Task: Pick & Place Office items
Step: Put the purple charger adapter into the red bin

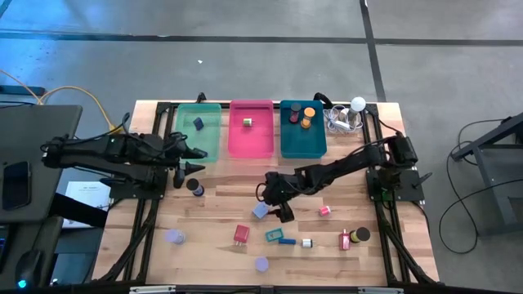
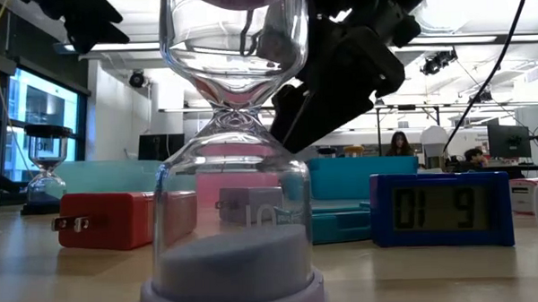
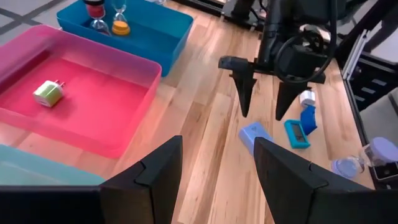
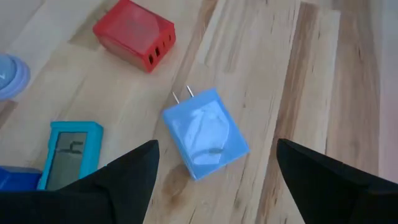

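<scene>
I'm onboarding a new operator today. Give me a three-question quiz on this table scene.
1. True or false: the right gripper is open above the light blue charger.
2. Which tray holds the small green charger? A green, B pink, C teal.
3. Fill in: the plug prongs of the light blue charger point toward the ____ charger.

Key: 1 true; 2 B, the pink tray; 3 red.

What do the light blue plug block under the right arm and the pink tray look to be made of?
Light blue plug block: likely hard plastic, smooth and glossy with soft reflections; two small metal-looking prongs at one end. Pink tray: seemingly translucent plastic, since light glows through its thin rounded walls.
</scene>
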Robot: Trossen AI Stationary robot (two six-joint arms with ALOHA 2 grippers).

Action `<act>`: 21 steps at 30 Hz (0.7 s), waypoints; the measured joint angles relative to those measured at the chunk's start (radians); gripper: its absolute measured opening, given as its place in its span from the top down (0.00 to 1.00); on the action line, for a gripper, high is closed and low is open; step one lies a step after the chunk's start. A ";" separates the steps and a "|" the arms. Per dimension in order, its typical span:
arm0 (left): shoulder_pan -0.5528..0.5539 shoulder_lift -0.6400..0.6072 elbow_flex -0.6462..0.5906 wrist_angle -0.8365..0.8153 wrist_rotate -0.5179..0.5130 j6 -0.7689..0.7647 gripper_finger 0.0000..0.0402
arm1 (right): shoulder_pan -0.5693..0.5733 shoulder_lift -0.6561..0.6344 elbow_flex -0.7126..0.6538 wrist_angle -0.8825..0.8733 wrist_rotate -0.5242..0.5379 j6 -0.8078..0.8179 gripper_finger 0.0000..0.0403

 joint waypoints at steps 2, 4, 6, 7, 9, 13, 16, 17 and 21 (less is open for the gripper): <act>-0.001 0.012 0.000 0.001 0.000 0.000 0.52 | -0.005 0.000 0.000 0.003 -0.035 -0.027 0.22; -0.001 0.022 0.000 0.006 0.000 0.000 0.52 | -0.006 0.000 0.000 0.000 -0.071 -0.056 0.22; -0.001 0.032 -0.001 0.014 -0.001 0.000 0.52 | -0.010 0.000 0.000 -0.004 -0.097 -0.082 0.22; -0.001 0.036 -0.001 0.023 -0.008 -0.001 0.52 | -0.010 0.000 0.000 -0.009 -0.106 -0.090 0.22; -0.001 0.044 -0.001 0.041 -0.033 -0.015 0.52 | -0.010 -0.007 0.000 -0.021 -0.105 -0.106 0.22; 0.000 0.054 -0.001 0.075 -0.065 -0.016 0.52 | -0.011 -0.012 0.001 -0.003 -0.090 -0.169 0.22; 0.000 0.062 -0.001 0.083 -0.082 -0.019 0.52 | -0.011 -0.011 0.001 0.007 -0.079 -0.180 0.22; -0.001 0.065 -0.001 0.085 -0.082 -0.020 0.52 | -0.011 -0.011 0.001 0.005 -0.072 -0.191 0.22; -0.011 0.087 -0.001 0.088 -0.083 -0.056 0.52 | -0.011 -0.011 0.001 0.007 0.056 -0.220 0.22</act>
